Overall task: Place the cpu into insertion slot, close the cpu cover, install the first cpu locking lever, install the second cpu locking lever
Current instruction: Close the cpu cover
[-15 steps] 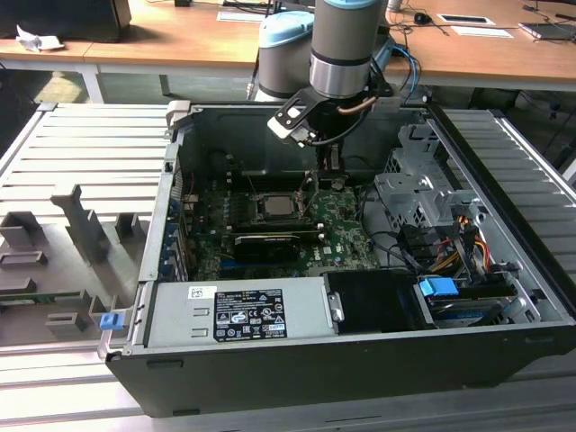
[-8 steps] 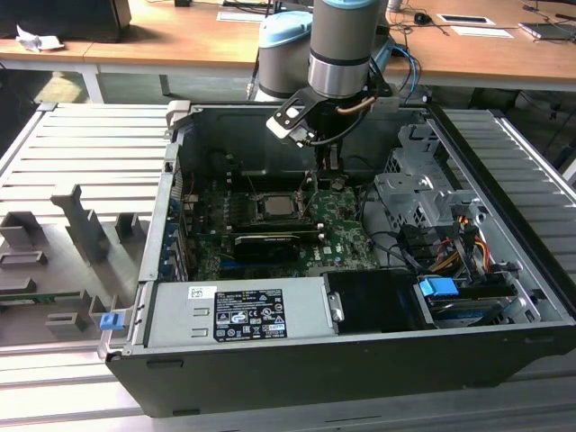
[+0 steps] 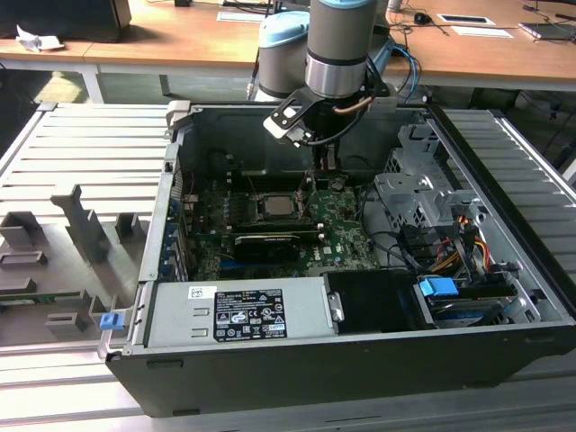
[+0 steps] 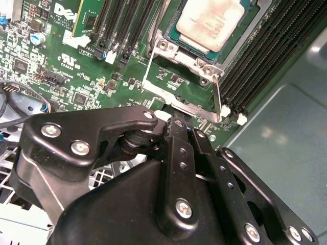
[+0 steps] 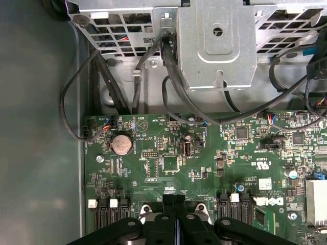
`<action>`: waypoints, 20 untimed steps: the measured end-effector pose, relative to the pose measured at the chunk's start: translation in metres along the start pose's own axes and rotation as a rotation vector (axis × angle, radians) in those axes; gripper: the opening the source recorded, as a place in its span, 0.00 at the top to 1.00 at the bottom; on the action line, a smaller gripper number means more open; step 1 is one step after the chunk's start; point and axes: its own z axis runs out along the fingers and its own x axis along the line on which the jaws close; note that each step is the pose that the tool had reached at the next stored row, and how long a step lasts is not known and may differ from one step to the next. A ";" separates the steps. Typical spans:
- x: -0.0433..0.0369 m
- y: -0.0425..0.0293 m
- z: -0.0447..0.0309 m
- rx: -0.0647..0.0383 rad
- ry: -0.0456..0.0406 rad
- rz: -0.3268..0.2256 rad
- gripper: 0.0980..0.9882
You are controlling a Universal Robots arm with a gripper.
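Observation:
The cpu [image 4: 209,23], pale silver on top, lies flat in the insertion slot [image 4: 204,65] on the green board; the exterior view shows the cpu [image 3: 274,205] at mid board. The cpu cover [image 4: 179,101], a thin silvery frame, stands raised off the socket, and I see the board through its window. My gripper [image 4: 183,125] is shut with nothing between its fingers, its tips right at the cover's free edge; whether they touch it I cannot tell. In the first wrist view the gripper [image 5: 175,199] hangs over the board, and the gripper [image 3: 328,166] sits behind and to the right of the socket in the exterior view.
Black memory slots [image 4: 265,56] flank the socket on both sides. A long black expansion card [image 3: 265,243] lies in front of it. A metal drive cage [image 3: 418,193] with black cables [image 5: 173,76] stands on the exterior view's right. The power supply [image 3: 238,310] fills the case front.

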 end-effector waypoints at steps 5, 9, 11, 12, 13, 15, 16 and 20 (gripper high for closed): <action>-0.0003 -0.0080 -0.0004 0.000 -0.0001 0.000 0.99; -0.0004 -0.0135 -0.0004 0.000 0.0001 0.000 0.99; -0.0006 -0.0183 -0.0005 0.000 -0.0001 0.000 0.99; -0.0006 -0.0194 -0.0004 0.000 0.0000 0.000 0.99; -0.0006 -0.0206 -0.0001 0.000 0.0002 0.000 0.99; -0.0008 -0.0235 0.0021 0.000 0.0000 0.000 0.99; -0.0008 -0.0241 0.0040 0.000 0.0001 0.000 0.99; -0.0011 -0.0293 0.0106 0.000 0.0008 -0.001 0.99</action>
